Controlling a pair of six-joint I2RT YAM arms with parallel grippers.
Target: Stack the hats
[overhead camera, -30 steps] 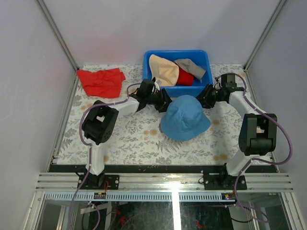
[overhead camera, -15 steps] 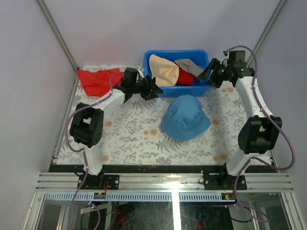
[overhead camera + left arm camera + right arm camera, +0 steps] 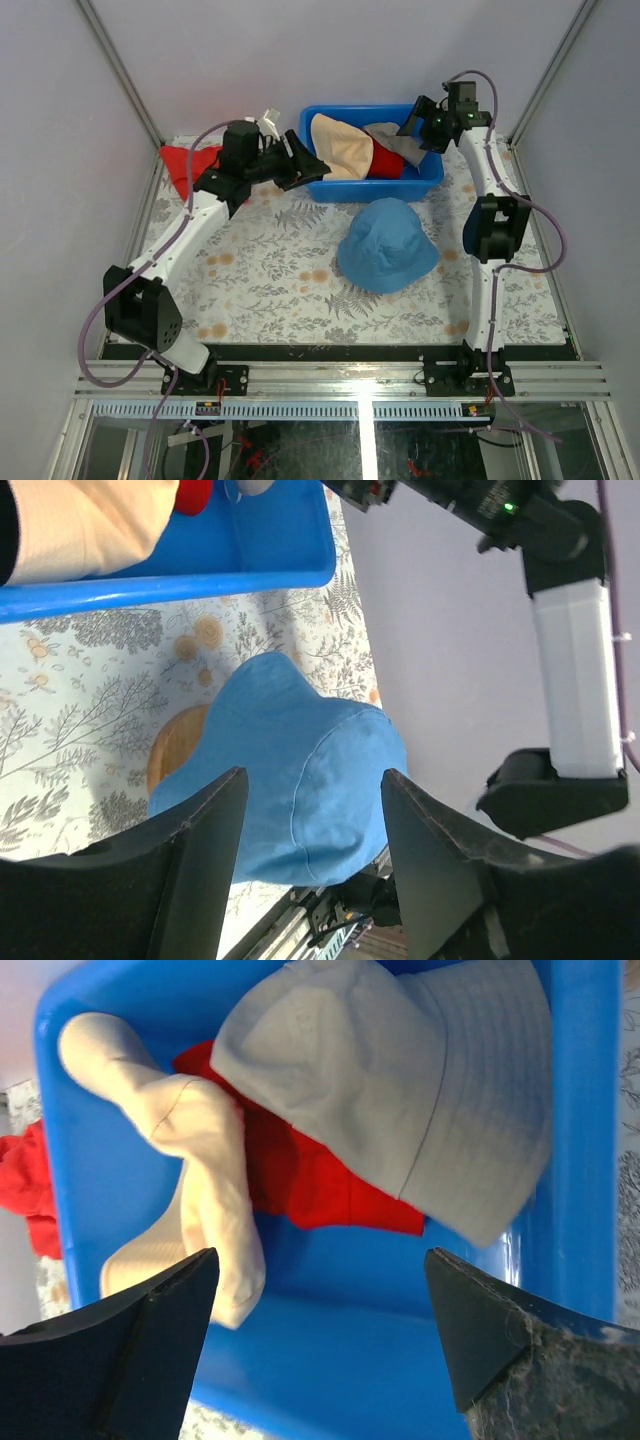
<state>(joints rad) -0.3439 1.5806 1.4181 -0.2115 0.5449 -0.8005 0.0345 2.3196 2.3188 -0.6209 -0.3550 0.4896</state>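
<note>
While hovering spread over bin (image 3: pixel 372 187), lower right claw (image 3: pixel 320 1260) onto grey hat (image 3: pixel 420 1090), pinch crown only; hold left claw (image 3: pixel 312 780), also spread, beside bin.

Robot lab cell: white walls (image 3: pixel 60 150), aluminium posts (image 3: pixel 118 70), floral-covered table (image 3: pixel 270 290); left arm (image 3: pixel 180 225) and right arm (image 3: pixel 493 225) bolted to a slotted rail (image 3: pixel 330 377) at the table's near edge, cables (image 3: pixel 250 460) below.
</note>
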